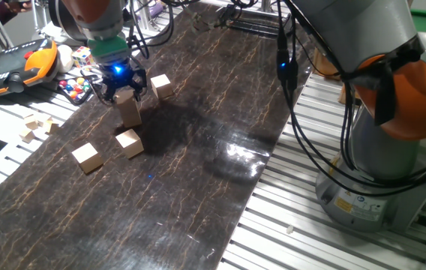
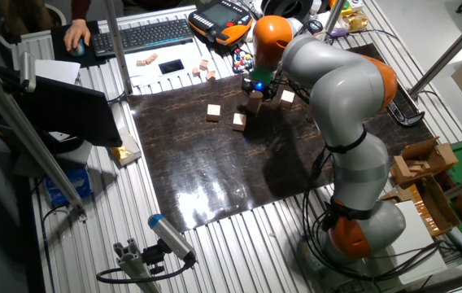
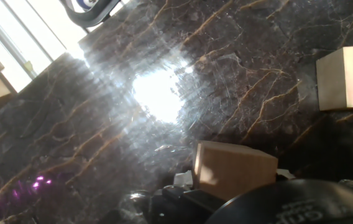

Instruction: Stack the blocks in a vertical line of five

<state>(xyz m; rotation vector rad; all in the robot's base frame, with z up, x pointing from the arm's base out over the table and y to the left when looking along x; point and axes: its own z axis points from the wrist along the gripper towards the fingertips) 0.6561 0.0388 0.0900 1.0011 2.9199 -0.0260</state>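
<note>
Five tan wooden blocks are in view. Two form a short stack (image 1: 130,114) (image 2: 254,106) at the far left of the dark mat. My gripper (image 1: 125,91) (image 2: 255,91) reaches down over it, its fingers hugging both sides of the top block (image 1: 127,97) (image 3: 235,165). In the hand view the pale pads (image 3: 184,180) press against that block's sides. Three loose blocks lie nearby: one behind the stack (image 1: 161,85) (image 2: 287,97) (image 3: 347,78), one just in front (image 1: 130,142) (image 2: 239,121), and one further left (image 1: 87,157) (image 2: 213,111).
Small pale wooden bits (image 1: 34,126) (image 2: 207,72) and a multicoloured puzzle cube (image 1: 82,55) lie off the mat's left edge, beside an orange pendant (image 1: 14,66) (image 2: 219,20). A keyboard (image 2: 146,34) sits behind. The robot's base (image 1: 382,150) stands to the right.
</note>
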